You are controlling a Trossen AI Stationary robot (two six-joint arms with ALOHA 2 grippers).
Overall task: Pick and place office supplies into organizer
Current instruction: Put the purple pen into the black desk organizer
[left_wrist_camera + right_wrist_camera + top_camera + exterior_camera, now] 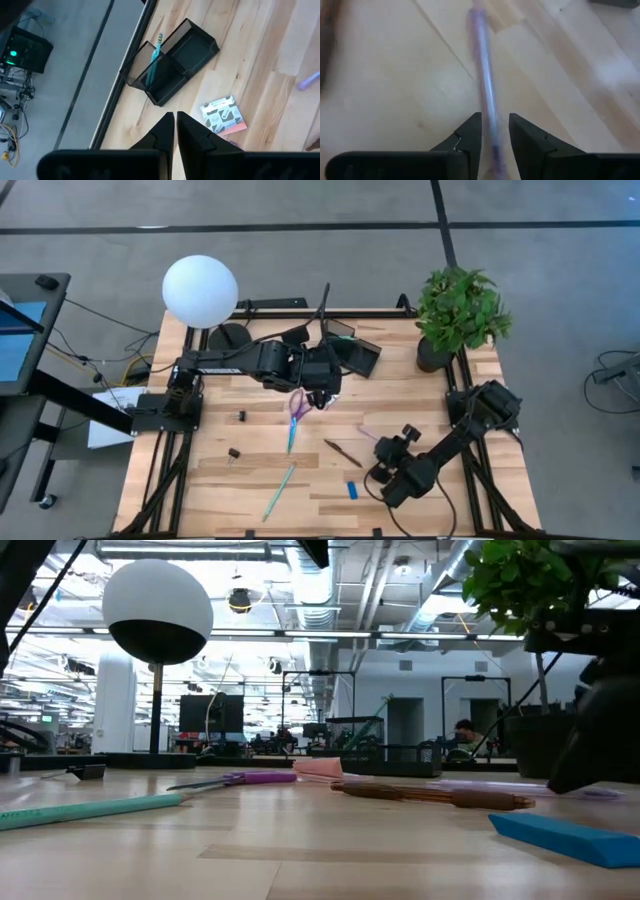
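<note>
The pale plank tabletop (pixel 220 480) stands on grey floor (pixel 540 260). The left pincer (pixel 175 122) is closed, empty. The right pincer (pixel 495 131) straddles a lilac pen (pixel 485 85); grip unclear.

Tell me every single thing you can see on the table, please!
lamp: one, white globe, back left
plant: one, green, back right
organizer: one, black, back middle
teal pens: two, one standing in the organizer, one lying at the front
scissors: one, purple handles, middle
packet: one, white patterned, near the organizer
dark pen: one, brown, middle front
purple pen: one, pale, front right
blue block: one, front
black pieces: two, tiny, left of the scissors
left gripper: shut, above the packet
right gripper: open, straddling the purple pen
</note>
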